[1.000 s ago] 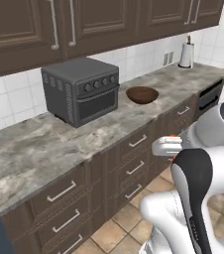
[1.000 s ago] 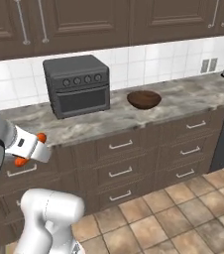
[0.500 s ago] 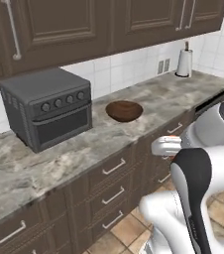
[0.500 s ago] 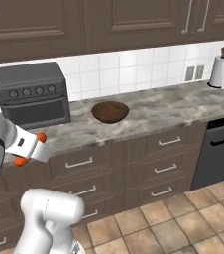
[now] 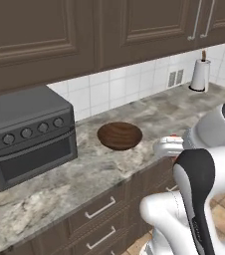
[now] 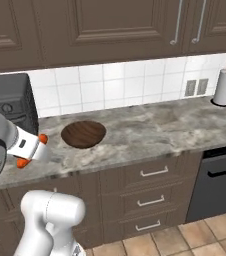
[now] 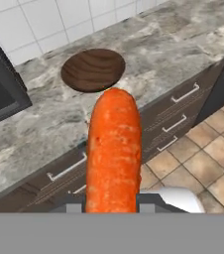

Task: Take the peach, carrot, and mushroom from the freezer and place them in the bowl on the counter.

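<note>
Marbled grey stone makes up the counter (image 6: pixel 150 130), where a dark wooden bowl (image 6: pixel 83 134) sits with nothing in it, beside a grey toaster oven (image 5: pixel 27 134). Out in front of the drawers, the gripper (image 7: pixel 113 206) is clamped on the orange carrot (image 7: pixel 113 154), which juts forward from between the jaws toward the bowl.

Carrot (image 7: pixel 113 154) — we are seeing a stubby, bright orange stick with a rounded tip, standing up the middle of the hand view and pointing toward the bowl (image 7: pixel 93 69).

Bowl — we are noting a shallow, round, dark brown wooden dish, sitting upright on the counter (image 6: pixel 150 132) around the middle of its depth, nothing lying inside it.

Counter — grey-beige marbled stone is running over brown drawers.
</note>
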You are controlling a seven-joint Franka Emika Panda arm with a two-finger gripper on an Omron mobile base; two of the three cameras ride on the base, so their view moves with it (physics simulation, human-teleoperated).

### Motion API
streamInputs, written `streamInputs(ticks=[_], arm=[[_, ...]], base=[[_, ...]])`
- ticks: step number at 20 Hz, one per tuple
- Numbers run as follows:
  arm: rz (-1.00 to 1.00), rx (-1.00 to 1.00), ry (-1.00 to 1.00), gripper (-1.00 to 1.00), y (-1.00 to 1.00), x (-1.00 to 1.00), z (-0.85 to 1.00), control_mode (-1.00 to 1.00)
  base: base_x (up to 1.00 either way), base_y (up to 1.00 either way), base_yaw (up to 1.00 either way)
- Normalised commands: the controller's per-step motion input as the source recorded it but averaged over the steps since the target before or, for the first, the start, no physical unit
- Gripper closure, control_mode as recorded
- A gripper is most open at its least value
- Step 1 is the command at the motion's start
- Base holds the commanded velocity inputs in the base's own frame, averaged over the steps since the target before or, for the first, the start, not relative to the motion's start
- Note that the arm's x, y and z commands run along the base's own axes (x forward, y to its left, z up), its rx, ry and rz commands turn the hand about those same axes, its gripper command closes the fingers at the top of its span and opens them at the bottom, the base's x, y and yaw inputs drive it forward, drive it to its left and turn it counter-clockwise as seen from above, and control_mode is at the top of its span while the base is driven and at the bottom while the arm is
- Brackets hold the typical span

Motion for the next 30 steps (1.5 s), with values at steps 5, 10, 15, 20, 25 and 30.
streamInputs(ticks=[5,10,15,20,25,30], arm=[[0.00,0.00,0.00,1.00,0.00,0.00,0.00,1.00],[0.15,-0.01,0.02,1.00,-0.06,1.00,-0.38,-1.00],[0.07,-0.02,0.06,1.00,-0.08,1.00,-0.48,-1.00],[0.00,-0.10,0.00,1.00,0.00,1.00,-0.33,-1.00],[0.00,-0.08,0.01,1.00,0.02,1.00,-0.52,-1.00],[0.00,-0.02,0.02,1.00,0.01,1.00,-0.55,-1.00]], base=[[1.00,-0.16,0.22],[0.00,0.00,0.00],[0.00,0.00,0.00],[0.00,0.00,0.00],[0.00,0.00,0.00],[0.00,0.00,0.00]])
